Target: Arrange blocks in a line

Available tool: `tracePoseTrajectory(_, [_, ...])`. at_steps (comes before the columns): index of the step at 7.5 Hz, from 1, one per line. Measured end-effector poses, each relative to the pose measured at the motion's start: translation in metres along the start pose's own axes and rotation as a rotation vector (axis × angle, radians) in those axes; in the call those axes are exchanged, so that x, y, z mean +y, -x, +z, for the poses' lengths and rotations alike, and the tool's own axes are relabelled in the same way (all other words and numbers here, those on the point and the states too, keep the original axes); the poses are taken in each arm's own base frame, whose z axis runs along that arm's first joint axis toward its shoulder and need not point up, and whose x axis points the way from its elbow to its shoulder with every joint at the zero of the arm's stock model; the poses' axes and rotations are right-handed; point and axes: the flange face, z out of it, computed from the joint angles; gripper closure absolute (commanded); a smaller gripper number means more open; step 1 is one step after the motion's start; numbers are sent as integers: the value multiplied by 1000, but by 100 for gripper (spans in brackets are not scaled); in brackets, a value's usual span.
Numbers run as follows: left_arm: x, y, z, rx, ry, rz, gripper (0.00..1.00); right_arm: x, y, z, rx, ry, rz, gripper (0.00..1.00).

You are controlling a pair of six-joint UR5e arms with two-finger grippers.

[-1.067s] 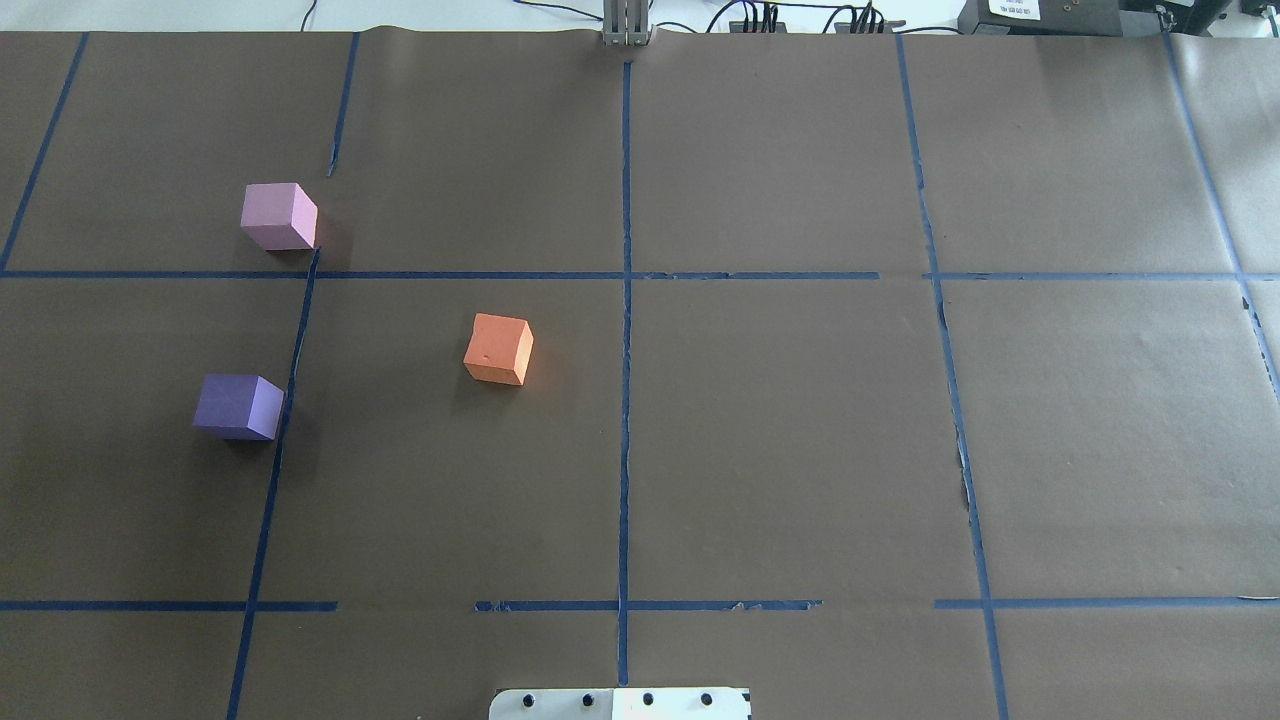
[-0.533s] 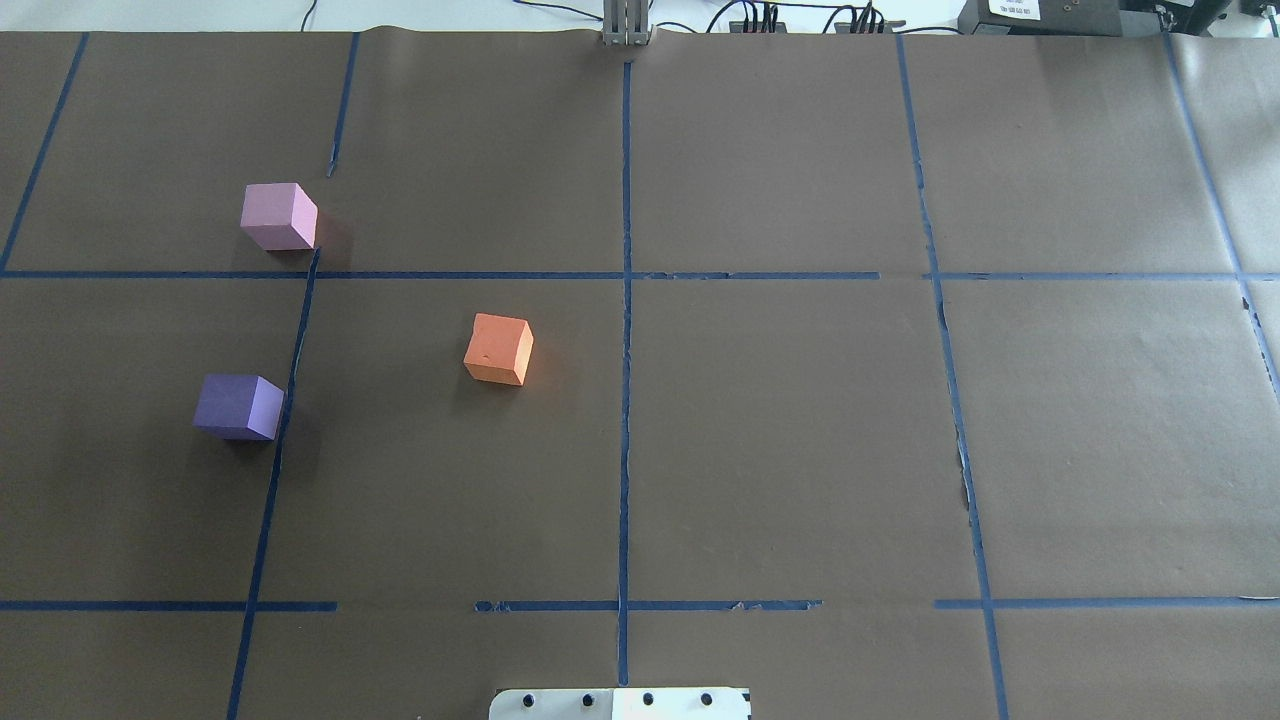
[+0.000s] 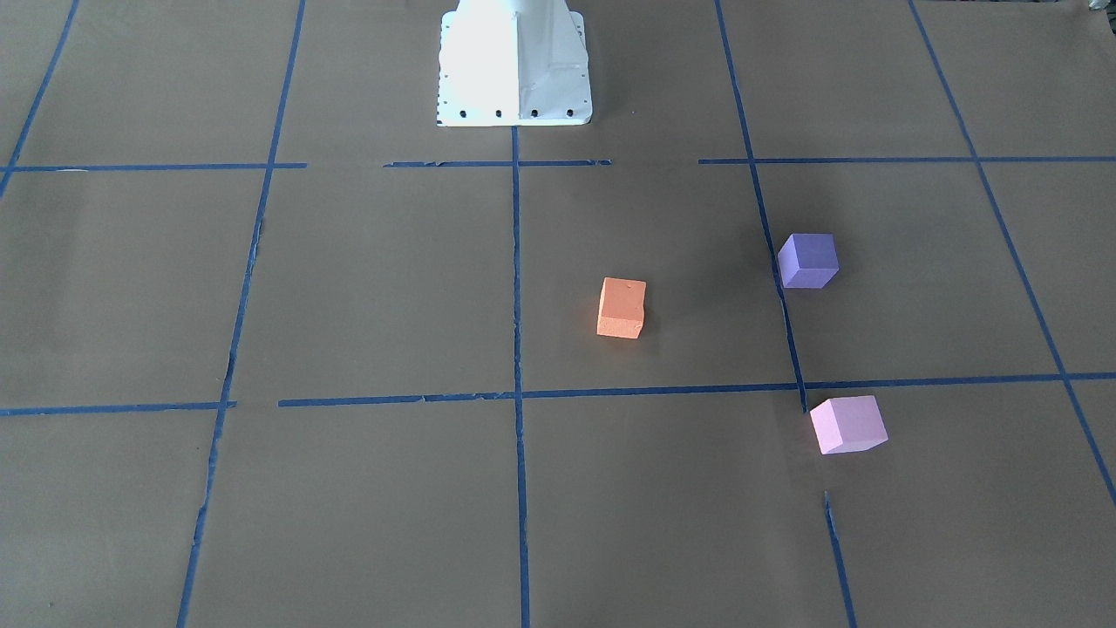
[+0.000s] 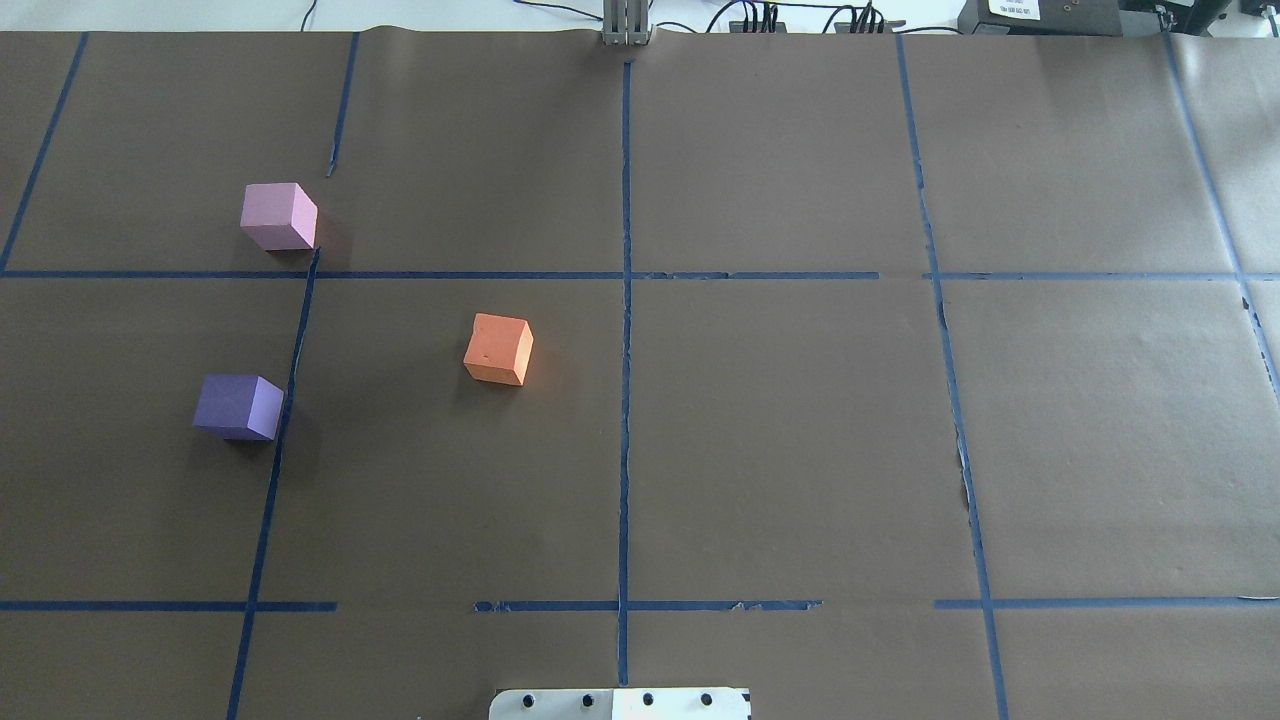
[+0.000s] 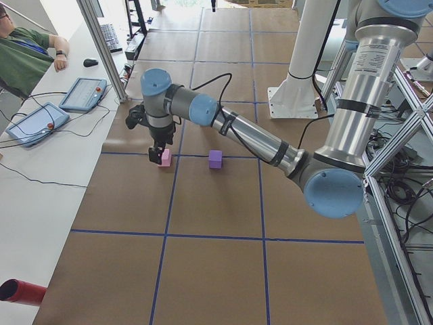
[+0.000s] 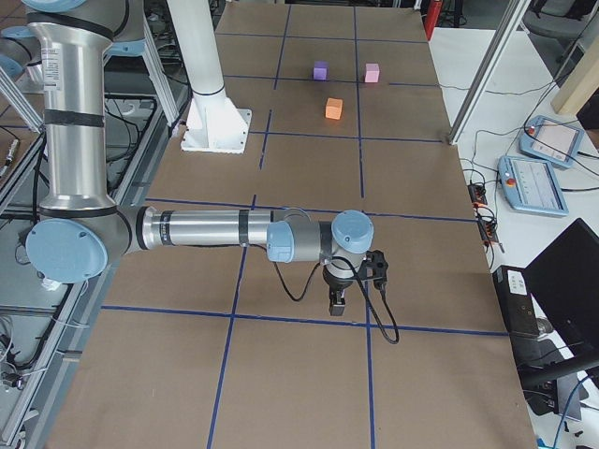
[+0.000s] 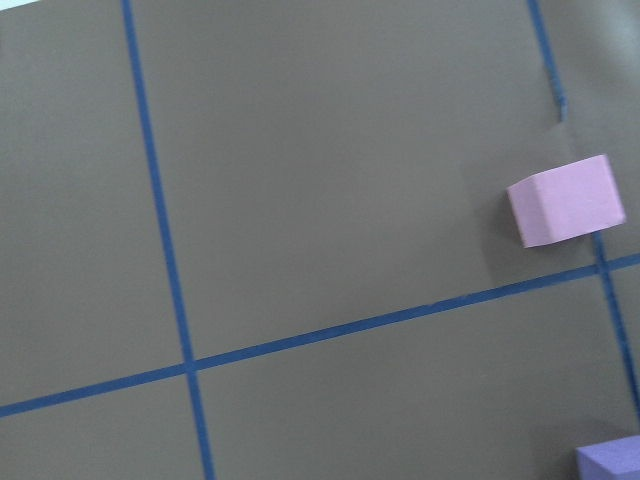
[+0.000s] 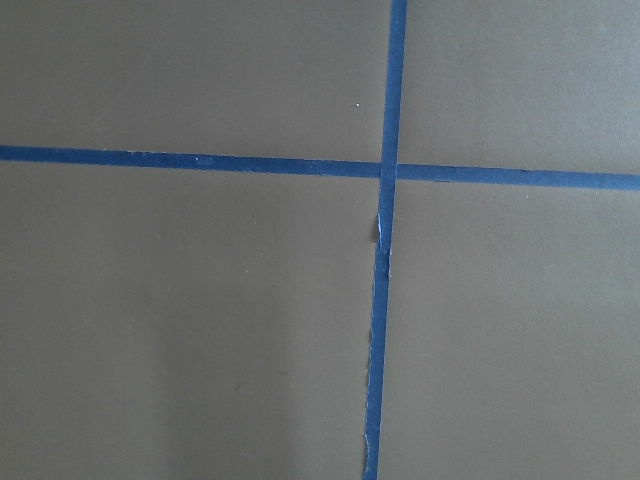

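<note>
Three blocks scattered, nothing lined up yet

My left gripper [image 5: 156, 157] hangs high above the table, and my right gripper [image 6: 337, 303] is well away over the brown paper [image 6: 421, 271]. The left one is open, but I can't tell if the right one is. The purple block [image 4: 238, 406] and orange block [image 4: 498, 348] sit well apart on my left half. They look like light, squishy foam, so I'd gently pinch two flat opposite faces.

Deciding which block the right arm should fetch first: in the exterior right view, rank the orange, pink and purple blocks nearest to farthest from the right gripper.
From the right gripper:
1. orange block, nearest, mid-table.
2. pink block (operators' side) and purple block (robot's side), far end: too close to call.
</note>
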Motion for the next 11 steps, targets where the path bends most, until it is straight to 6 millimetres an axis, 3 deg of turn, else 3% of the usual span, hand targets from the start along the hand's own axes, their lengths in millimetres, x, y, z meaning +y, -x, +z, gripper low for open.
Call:
tracePoseTrajectory(1, [-19,-60,1,34,-5,14,0,0,0,0,0,0,0,0])
tracePoseTrajectory(3, [-37,-178,14,103,7,12,0,0,0,0,1,0,0,0])
tracePoseTrajectory(5, [-37,-277,44,119,30,-29,0,0,0,0,0,0,0,0])
tracePoseTrajectory(6, [-34,-315,65,119,28,-56,0,0,0,0,0,0,0,0])
tracePoseTrajectory(8, [-36,-341,112,123,19,-74,0,0,0,0,0,0,0,0])
tracePoseTrajectory(11, [-21,-379,179,69,50,-153,0,0,0,0,1,-1,0,0])
